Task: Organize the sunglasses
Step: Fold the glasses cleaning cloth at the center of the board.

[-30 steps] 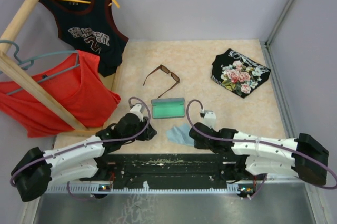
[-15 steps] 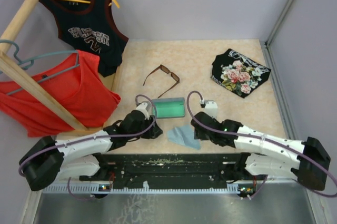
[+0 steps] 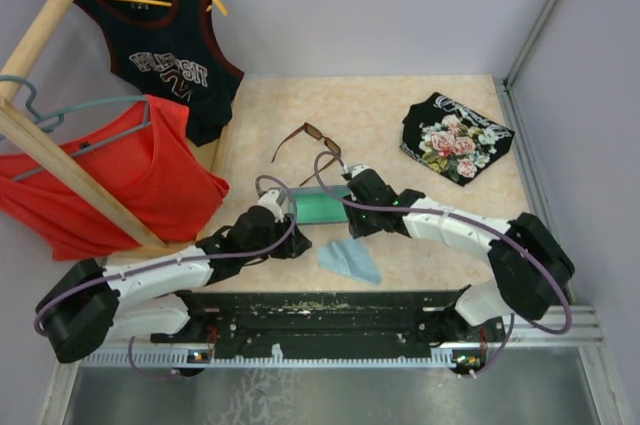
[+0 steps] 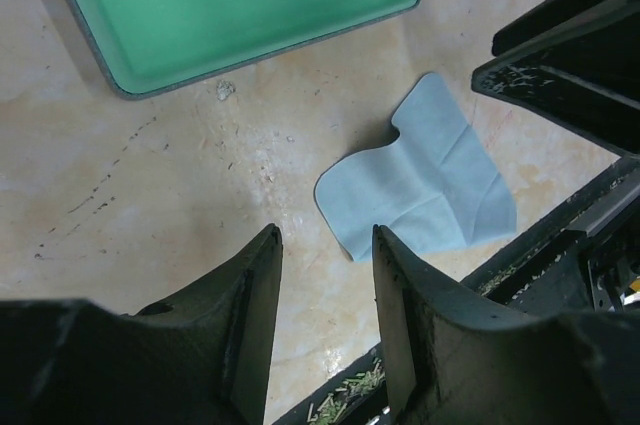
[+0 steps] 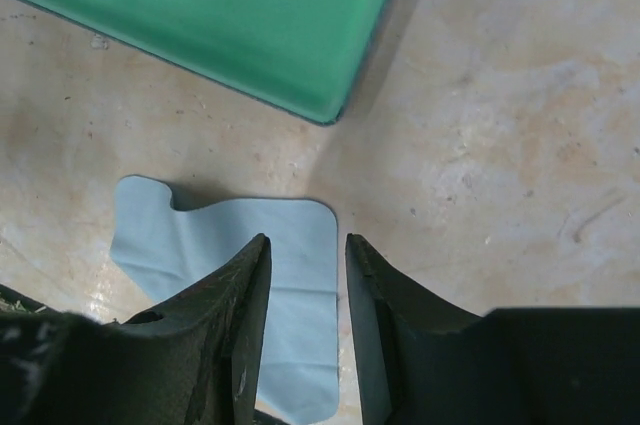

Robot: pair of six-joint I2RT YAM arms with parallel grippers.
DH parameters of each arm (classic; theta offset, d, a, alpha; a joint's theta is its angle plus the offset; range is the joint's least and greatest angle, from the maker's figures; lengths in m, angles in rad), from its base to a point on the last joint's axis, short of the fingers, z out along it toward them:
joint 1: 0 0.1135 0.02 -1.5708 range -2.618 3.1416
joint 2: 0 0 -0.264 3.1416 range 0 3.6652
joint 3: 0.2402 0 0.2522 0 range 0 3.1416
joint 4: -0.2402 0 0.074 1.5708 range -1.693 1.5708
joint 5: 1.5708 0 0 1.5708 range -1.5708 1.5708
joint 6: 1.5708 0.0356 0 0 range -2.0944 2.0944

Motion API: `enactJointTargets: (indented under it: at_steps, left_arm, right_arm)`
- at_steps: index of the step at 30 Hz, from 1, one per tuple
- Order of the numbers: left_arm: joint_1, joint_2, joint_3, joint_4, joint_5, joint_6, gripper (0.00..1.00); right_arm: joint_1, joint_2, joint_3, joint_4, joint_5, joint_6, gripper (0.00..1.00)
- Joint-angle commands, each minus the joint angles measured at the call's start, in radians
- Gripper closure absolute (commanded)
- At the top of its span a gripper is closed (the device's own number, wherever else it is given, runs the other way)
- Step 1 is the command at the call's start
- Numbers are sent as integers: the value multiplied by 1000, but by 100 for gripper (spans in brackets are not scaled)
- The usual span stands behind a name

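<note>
**Right now: both jaws loose, glasses out on the bench**

Over on my left stands a slanted pale wooden rack (image 3: pixel 70 170). A red mesh top (image 3: pixel 120 180) and a dark sleeveless jersey with lettering (image 3: pixel 165 60) hang from it on hangers. My left arm (image 3: pixel 150 280) reaches in beside it, and the left jaws sit just short of the near left corner of the grey-blue oblong case with the green lining (image 3: pixel 315 208). Those jaws are parted with nothing between them. In the left wrist view bench and a corner of the blue cloth show through the gap, with the case (image 4: pixel 240 5) lying open ahead.

The small brown thin-framed sunglasses with dark lenses (image 3: pixel 308 143) lie on the beige speckled bench (image 3: pixel 400 105) just beyond the case. They do not touch it, their temple arms are unfolded, and neither of my jaws is on them.

Nearer to me lies the light blue square cloth (image 3: pixel 350 261), flat, with one corner folded.

My right arm (image 3: pixel 450 225) stretches across to the case's right end. The right jaws hang above the bench, slightly parted and gripping nothing, with the cloth (image 5: pixel 230 220) and a corner of the case (image 5: pixel 200 15) below them.

At far right rests a folded black garment with a pink rose print (image 3: pixel 455 138).
</note>
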State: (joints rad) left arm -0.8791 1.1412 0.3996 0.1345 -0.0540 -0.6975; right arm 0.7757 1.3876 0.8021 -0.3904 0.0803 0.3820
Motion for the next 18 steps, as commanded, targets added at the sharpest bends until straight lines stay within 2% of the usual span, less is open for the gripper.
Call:
enactJointTargets:
  at_steps: [1, 18]
  left_arm:
    - [3, -41, -25, 1, -26, -13, 52]
    - [3, -94, -53, -25, -38, -18, 52]
  right_arm:
    - [-6, 71, 67, 37, -59, -104, 63]
    - [-1, 222, 107, 22, -3, -146, 66]
